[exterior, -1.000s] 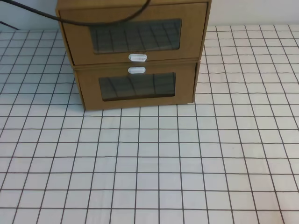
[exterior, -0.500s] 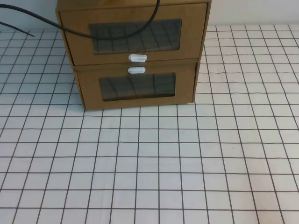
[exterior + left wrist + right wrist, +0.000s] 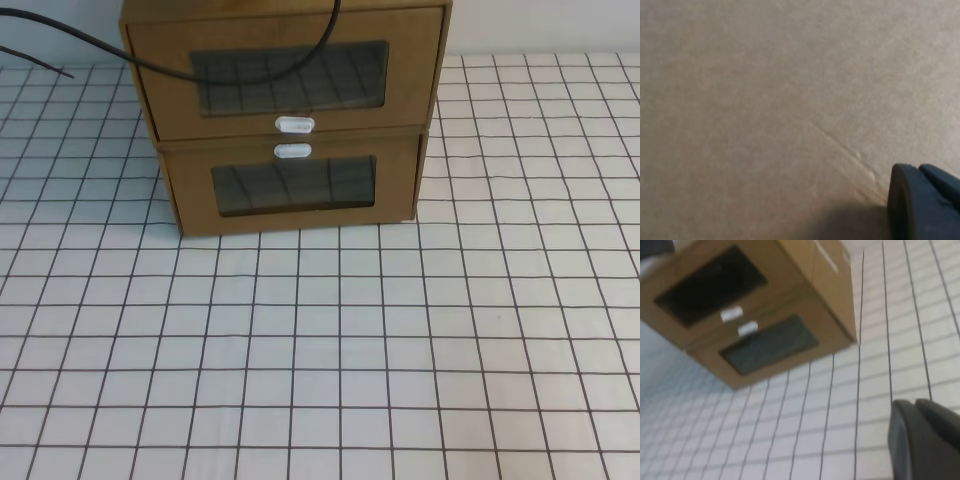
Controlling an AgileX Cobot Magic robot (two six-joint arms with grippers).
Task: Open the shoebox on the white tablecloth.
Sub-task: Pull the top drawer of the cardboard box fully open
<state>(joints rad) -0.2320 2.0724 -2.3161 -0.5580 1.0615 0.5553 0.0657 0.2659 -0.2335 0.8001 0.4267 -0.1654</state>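
Two brown cardboard boxes stand stacked at the back of the white tablecloth (image 3: 330,340). The upper one is the shoebox (image 3: 290,78), shut, with its white tab (image 3: 294,124) under the window. The lower box (image 3: 292,185) has its tab above the window. Neither gripper shows in the high view. My left gripper (image 3: 917,167) hangs shut, very close over plain brown cardboard. My right gripper (image 3: 914,402) is shut and holds nothing, above the cloth (image 3: 840,415), in front and to the right of the shoebox (image 3: 710,285).
A black cable (image 3: 100,44) loops across the shoebox's front from the upper left. A wall rises behind the boxes. Gridded cloth stretches in front of the boxes and to their right.
The black cable shifted a little over the shoebox front a second ago and has since held still. The boxes have not moved.
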